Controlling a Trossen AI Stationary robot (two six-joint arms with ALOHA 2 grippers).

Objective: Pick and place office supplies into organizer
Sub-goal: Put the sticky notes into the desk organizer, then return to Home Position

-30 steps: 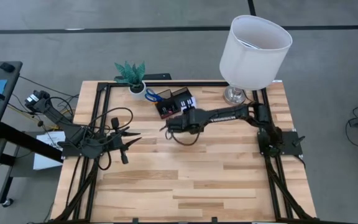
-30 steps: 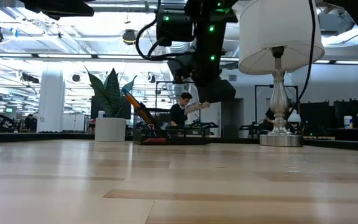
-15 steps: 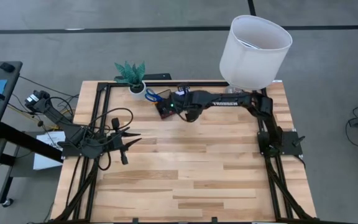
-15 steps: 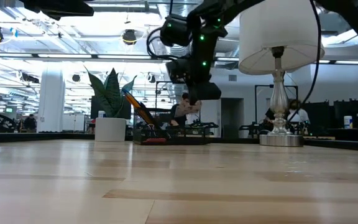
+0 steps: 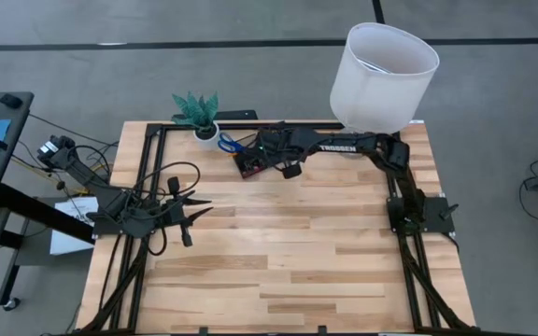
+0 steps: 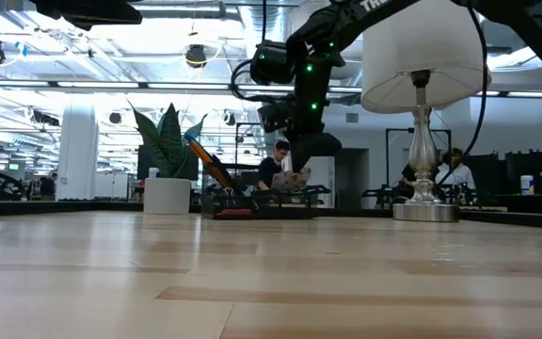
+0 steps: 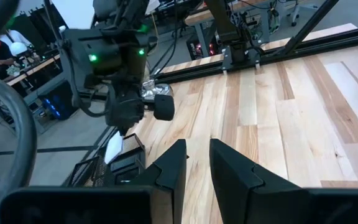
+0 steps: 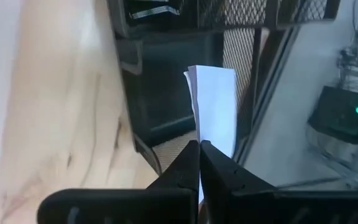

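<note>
At the left edge of the tabletop (image 5: pixel 288 252) the left gripper (image 5: pixel 204 203) rests, fingers narrowly parted, holding nothing. Upper centre, the right gripper (image 8: pixel 199 149) pinches the pale note pad (image 8: pixel 216 106) over the black organizer (image 5: pixel 250 161), near the blue-handled scissors (image 5: pixel 229 143).

A robotics lab, open-plan and industrial. The wooden table (image 5: pixel 278 252) sits on a bare grey concrete floor (image 5: pixel 110 75), black rails framing it, cables (image 5: pixel 171 177) trailing off the left arm's base. Beyond the table, ceiling light strips (image 6: pixel 83 85) run deep into a big hall, people (image 6: pixel 276 168) work at benches, and more equipment racks (image 6: pixel 525 184) line the far side.
</note>
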